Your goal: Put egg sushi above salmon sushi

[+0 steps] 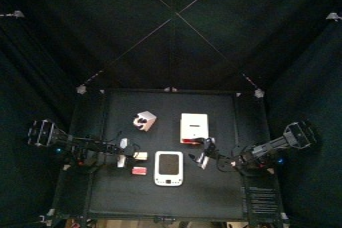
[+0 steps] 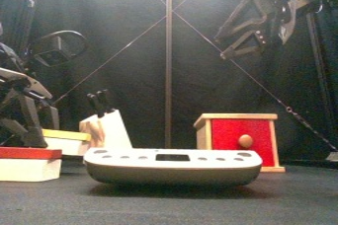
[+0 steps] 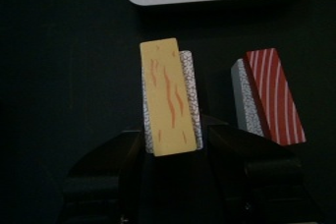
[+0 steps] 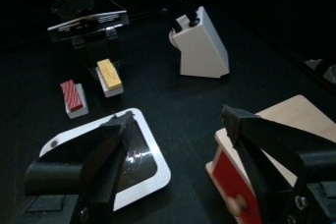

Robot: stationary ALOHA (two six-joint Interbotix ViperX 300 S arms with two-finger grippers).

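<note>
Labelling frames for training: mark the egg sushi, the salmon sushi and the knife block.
egg sushi (image 3: 168, 95), left wrist view, yellow top
salmon sushi (image 3: 274, 92), left wrist view, striped red top
knife block (image 4: 199, 47), right wrist view, white side

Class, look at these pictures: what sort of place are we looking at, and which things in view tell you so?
Probably a robot test pen stocked with toy kitchen items: black curtains enclose a small black table, two arms reach in, and on it lie egg sushi, salmon sushi and a knife block.

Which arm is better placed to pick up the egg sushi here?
Left. Its end effector already straddles the egg sushi, beside the salmon sushi. The right end effector hangs open, far off, over the white device.
</note>
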